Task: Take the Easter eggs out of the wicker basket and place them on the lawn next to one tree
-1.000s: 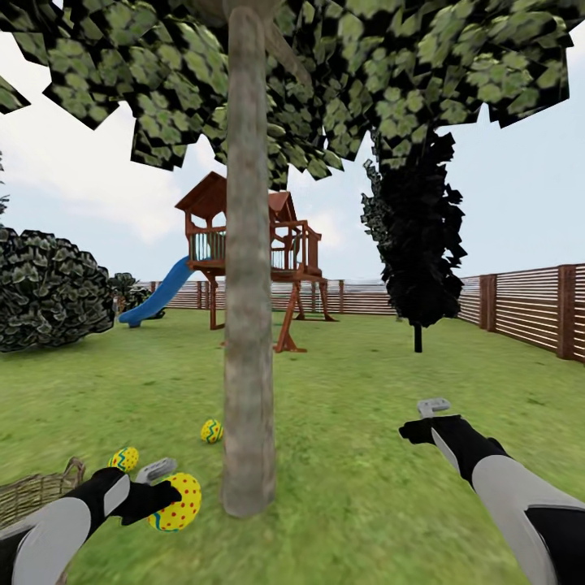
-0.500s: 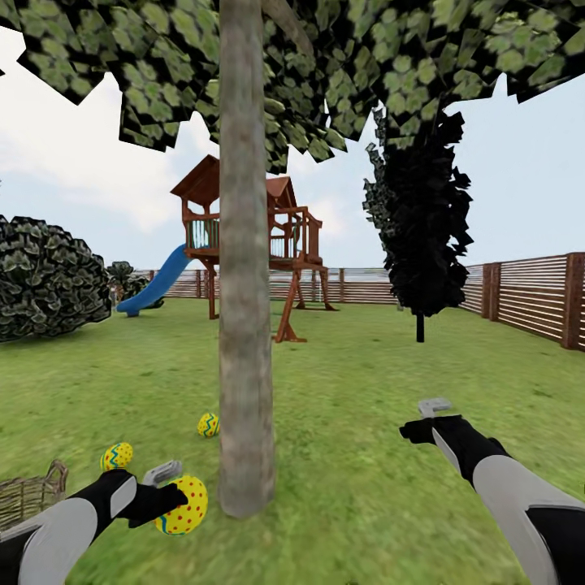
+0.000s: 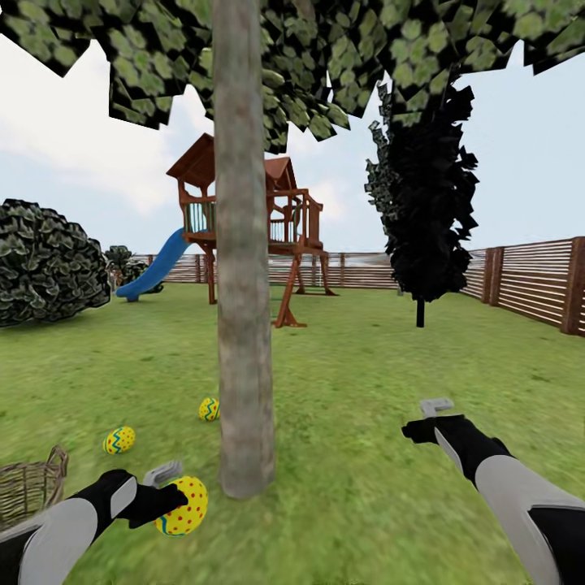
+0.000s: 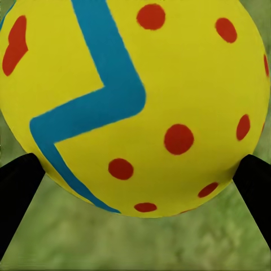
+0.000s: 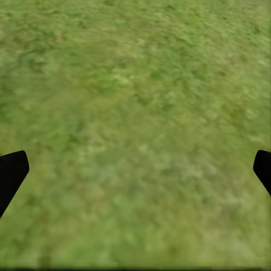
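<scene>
A grey-brown tree trunk (image 3: 242, 325) rises just ahead of me from the lawn (image 3: 366, 382). Two Easter eggs lie on the grass left of it: one (image 3: 210, 409) close to the trunk, another (image 3: 119, 440) further left. My left gripper (image 3: 172, 496) is shut on the third Easter egg (image 3: 184, 505), held low beside the trunk's base; in the left wrist view this egg (image 4: 132, 101) sits between the two dark fingers (image 4: 17, 192). The wicker basket (image 3: 31, 486) stands at the lower left. My right gripper (image 3: 435, 406) hangs open over bare grass (image 5: 135, 135).
A round dark bush (image 3: 45, 264) stands at the left. A wooden playset with a blue slide (image 3: 244, 236) is behind the trunk, and a dark conical tree (image 3: 422, 203) to the right. A slatted fence (image 3: 536, 284) closes the garden.
The view has tilted down, and the trunk now sits higher in the picture. The egg stays in my left gripper. The right arm holds its pose.
</scene>
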